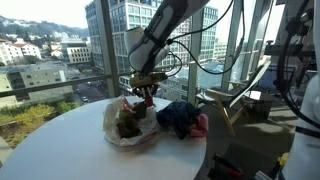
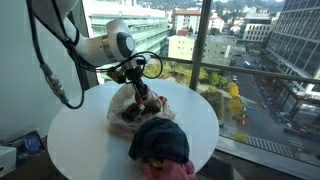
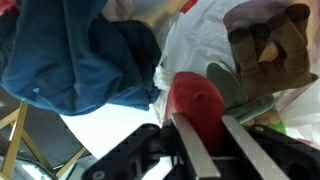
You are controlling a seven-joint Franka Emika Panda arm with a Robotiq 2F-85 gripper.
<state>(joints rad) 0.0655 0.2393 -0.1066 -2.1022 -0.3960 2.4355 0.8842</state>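
Observation:
My gripper (image 3: 214,125) is shut on a red soft object (image 3: 196,100) that sits between its two flat fingers (image 3: 188,140). In both exterior views the gripper (image 1: 146,97) (image 2: 140,92) hangs just above a white plastic bag (image 1: 118,128) (image 2: 122,106) lying on the round white table (image 1: 60,150) (image 2: 90,150). A brown plush toy (image 3: 266,50) and a green item (image 3: 232,88) lie in the white bag (image 3: 195,45). A dark blue cloth (image 3: 80,55) (image 1: 177,117) (image 2: 160,140) lies beside the bag.
A pink piece (image 1: 201,125) sticks out next to the blue cloth. Tall windows (image 2: 240,60) stand close behind the table. A wooden chair (image 1: 225,112) and cables sit beside the table's edge.

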